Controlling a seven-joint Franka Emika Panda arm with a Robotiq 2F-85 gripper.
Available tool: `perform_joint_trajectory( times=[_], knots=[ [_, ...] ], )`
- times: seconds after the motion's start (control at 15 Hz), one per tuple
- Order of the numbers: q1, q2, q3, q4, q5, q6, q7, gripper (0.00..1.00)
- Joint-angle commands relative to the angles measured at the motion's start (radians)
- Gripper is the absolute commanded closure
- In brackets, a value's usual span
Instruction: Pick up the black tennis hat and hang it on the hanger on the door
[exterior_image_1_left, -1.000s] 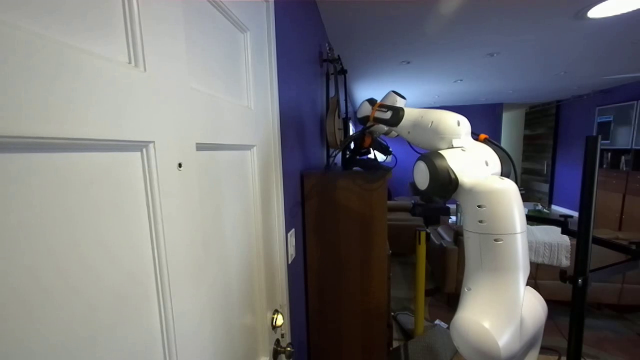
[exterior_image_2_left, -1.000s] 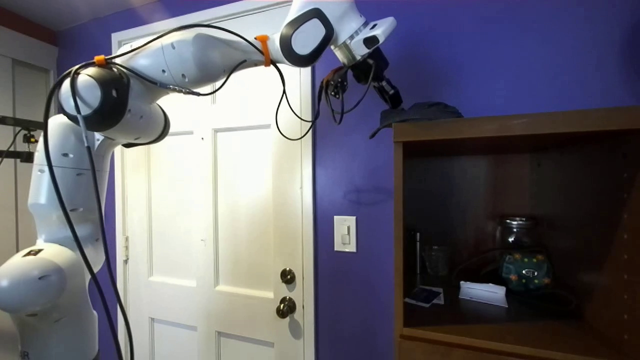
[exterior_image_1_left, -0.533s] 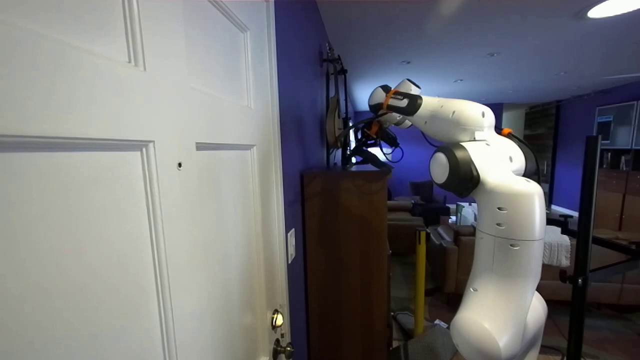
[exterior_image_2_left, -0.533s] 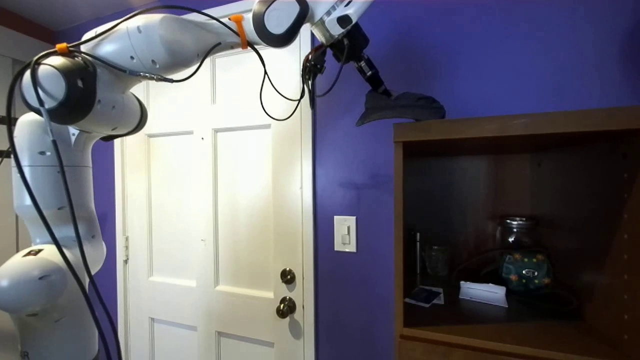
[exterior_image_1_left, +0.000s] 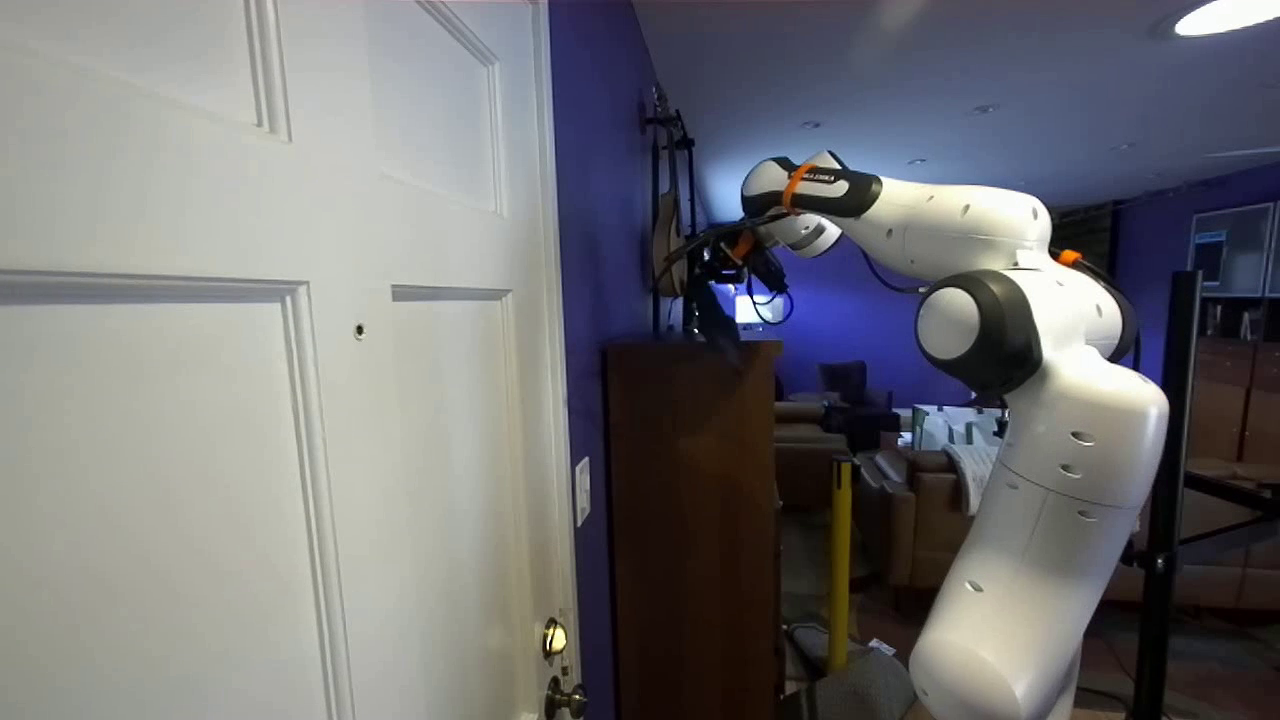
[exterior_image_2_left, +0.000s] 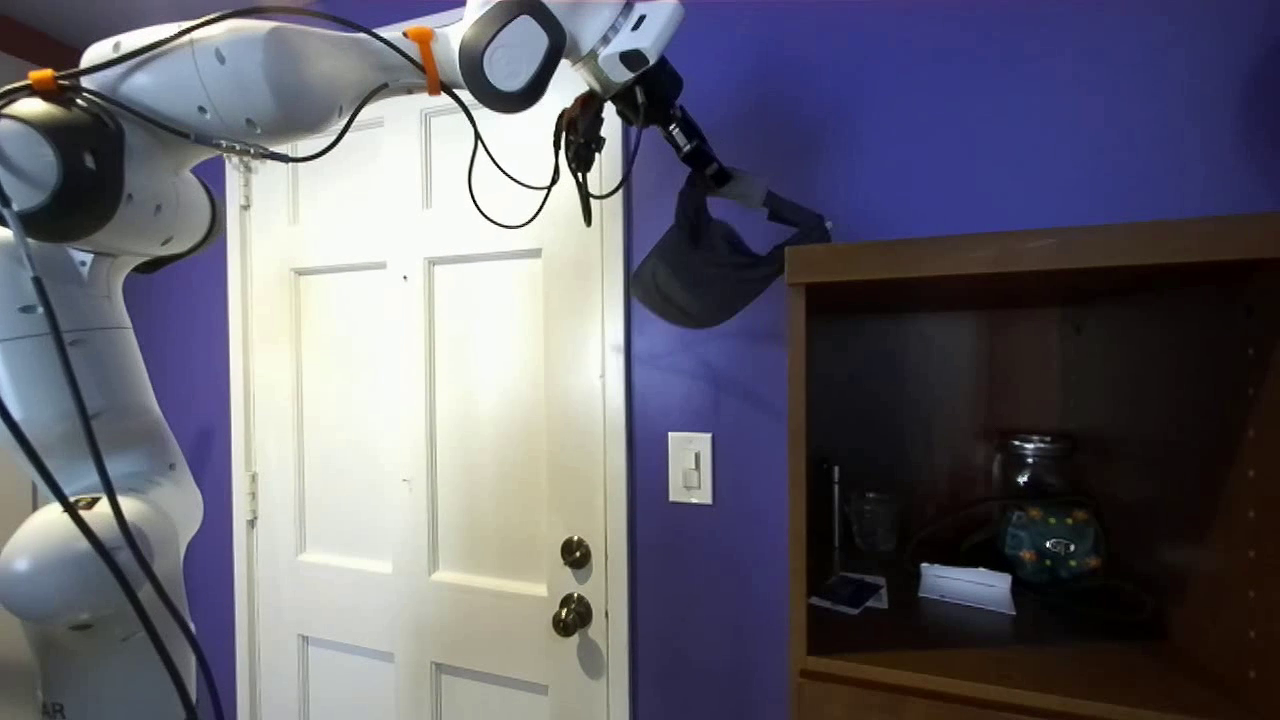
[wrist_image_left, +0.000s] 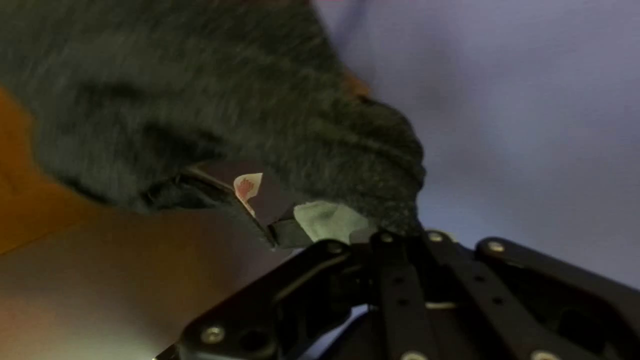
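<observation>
- Picking up looks done: the gripper (exterior_image_2_left: 722, 178) has its jaws closed on one edge of the hat (exterior_image_2_left: 712, 270), just left of the cabinet (exterior_image_2_left: 1030, 252); whether hat and cabinet touch, I cannot tell.
- Remaining, I judge: carrying it left to the door (exterior_image_2_left: 415, 420) and hanging it; no hanger can be made out.
- Dark grey and limp, the hat sags in a rounded shape, a narrow band reaching right past an open gap.

A home's living room around you, guitar (exterior_image_1_left: 665, 230) hung beyond your pincer (exterior_image_2_left: 717, 178), brown sofa (exterior_image_1_left: 925, 535) lower than it
</observation>
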Motion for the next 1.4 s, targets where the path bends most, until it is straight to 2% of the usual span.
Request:
perform_joint_trajectory(
  times=[0.0, 0.2, 1.33],
  knots=[
    [0.052, -0.014, -0.029, -0.018, -0.012, 0.012, 0.012, 0.96],
    [0.064, -0.035, -0.025, -0.054, -0.012, 0.028, 0.015, 0.96],
    [0.064, -0.038, -0.025, -0.056, -0.012, 0.028, 0.016, 0.96]
  ],
)
